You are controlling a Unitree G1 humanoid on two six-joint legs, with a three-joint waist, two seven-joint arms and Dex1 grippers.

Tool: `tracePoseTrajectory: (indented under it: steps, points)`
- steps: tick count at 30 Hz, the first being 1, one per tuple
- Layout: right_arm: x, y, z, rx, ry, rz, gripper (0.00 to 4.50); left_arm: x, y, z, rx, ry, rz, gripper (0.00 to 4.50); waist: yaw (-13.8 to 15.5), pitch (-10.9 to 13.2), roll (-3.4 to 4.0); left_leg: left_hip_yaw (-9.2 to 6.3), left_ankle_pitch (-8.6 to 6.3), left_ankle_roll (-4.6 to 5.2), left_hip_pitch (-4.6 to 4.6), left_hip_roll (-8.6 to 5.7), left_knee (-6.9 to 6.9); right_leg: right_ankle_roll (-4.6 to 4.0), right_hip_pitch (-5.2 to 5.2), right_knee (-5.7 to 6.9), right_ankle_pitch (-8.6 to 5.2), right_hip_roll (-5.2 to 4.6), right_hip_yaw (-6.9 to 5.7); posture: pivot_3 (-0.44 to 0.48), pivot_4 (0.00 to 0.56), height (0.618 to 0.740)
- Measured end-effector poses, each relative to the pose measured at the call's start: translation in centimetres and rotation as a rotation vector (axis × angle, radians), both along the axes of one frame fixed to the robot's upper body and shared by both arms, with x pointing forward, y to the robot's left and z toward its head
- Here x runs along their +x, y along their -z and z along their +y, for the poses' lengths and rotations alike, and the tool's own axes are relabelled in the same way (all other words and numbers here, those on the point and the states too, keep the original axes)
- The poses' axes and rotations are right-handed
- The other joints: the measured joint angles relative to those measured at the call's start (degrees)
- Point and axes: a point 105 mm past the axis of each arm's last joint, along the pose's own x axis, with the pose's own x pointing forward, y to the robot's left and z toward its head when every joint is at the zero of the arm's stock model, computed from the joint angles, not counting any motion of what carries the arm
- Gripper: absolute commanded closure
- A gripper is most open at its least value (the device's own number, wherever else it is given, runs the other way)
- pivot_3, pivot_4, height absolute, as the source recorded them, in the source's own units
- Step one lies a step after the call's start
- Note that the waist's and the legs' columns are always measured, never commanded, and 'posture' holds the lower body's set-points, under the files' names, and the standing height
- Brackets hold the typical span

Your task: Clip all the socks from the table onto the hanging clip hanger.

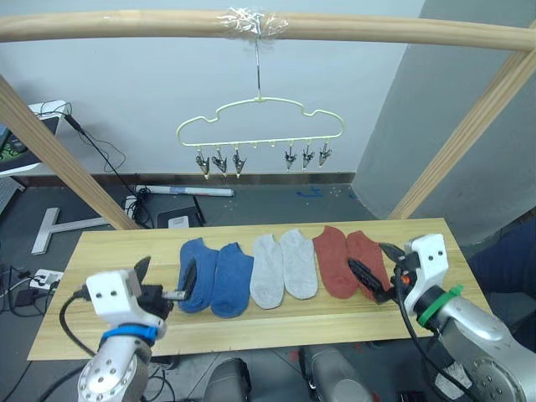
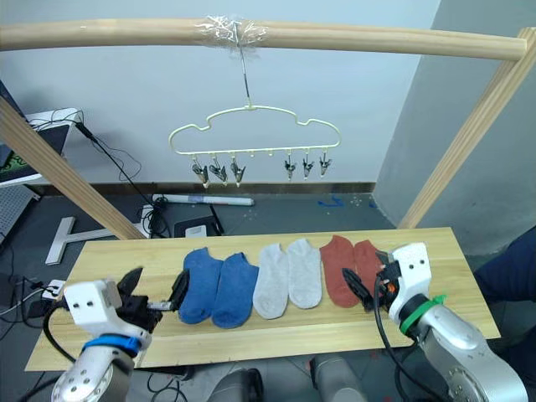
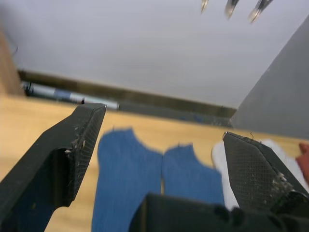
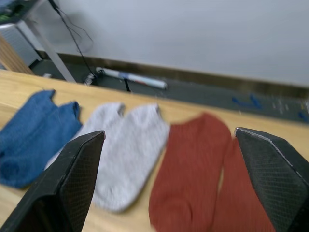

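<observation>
On table (image 1: 100, 243): six socks (image 1: 283, 265), two blue, two grey, two red; both claws (image 1: 167, 282) wide.

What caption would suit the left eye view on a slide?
Six socks lie in a row on the table; both open grippers, left and right, flank them below the empty clip hanger.

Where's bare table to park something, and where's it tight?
Bare wood on the table: the left end beyond the blue socks, the right end past the red socks, and the front strip between the grippers. Crowded: the middle row with the grey socks, and the front edge by both grippers.
</observation>
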Motion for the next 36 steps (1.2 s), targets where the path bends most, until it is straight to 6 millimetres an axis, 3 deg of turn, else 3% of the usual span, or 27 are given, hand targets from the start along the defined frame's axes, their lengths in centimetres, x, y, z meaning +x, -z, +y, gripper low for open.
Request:
tracePoseTrajectory:
  steps: [7, 12, 24, 31, 36]
  points:
    - [1.6, -2.2, 2.4, -0.012, -0.163, -0.050, 0.00, 3.4, -1.5, 0.0, -0.014, 0.014, -0.017, 0.02, 0.0, 0.0, 0.00, -0.04, 0.00, 0.00, -0.05, 0.01, -0.03, 0.04, -0.01, 0.00, 0.01, 0.03, -0.05, -0.293, 0.201, 0.740]
    - [1.6, -4.8, 4.6, -0.041, -0.353, -0.127, 0.00, 5.8, -3.8, -0.3, -0.004, 0.038, -0.083, 0.02, 0.0, 0.0, -0.01, -0.05, 0.00, 0.00, -0.06, 0.00, 0.01, 0.14, 0.01, 0.00, 0.08, 0.05, -0.04, -0.290, 0.195, 0.740]
    - [2.3, -7.7, 6.0, -0.073, -0.533, -0.186, 0.00, 8.9, -3.3, -0.4, -0.015, 0.070, 0.002, 0.02, -0.1, 0.0, 0.00, -0.08, 0.00, 0.00, -0.09, 0.01, 0.02, -0.05, 0.00, 0.01, 0.28, 0.04, -0.08, -0.288, 0.180, 0.740]
    - [2.3, -8.5, 6.9, -0.071, -0.570, -0.220, 0.00, 10.2, -2.6, -0.3, -0.045, 0.059, 0.005, 2.26, -0.1, 0.0, 0.00, -0.08, 0.01, -0.01, -0.11, 0.01, 0.04, -0.02, 0.00, 0.04, 0.34, 0.01, -0.08, -0.294, 0.174, 0.740]
    - [2.0, -9.0, 7.4, -0.062, -0.603, -0.233, 0.00, 11.5, -3.1, -1.2, -0.036, 0.084, -0.024, 2.26, -0.1, 0.0, 0.00, -0.07, 0.01, -0.01, -0.14, -0.01, 0.07, 0.00, 0.00, 0.04, 0.36, -0.01, -0.08, -0.294, 0.174, 0.740]
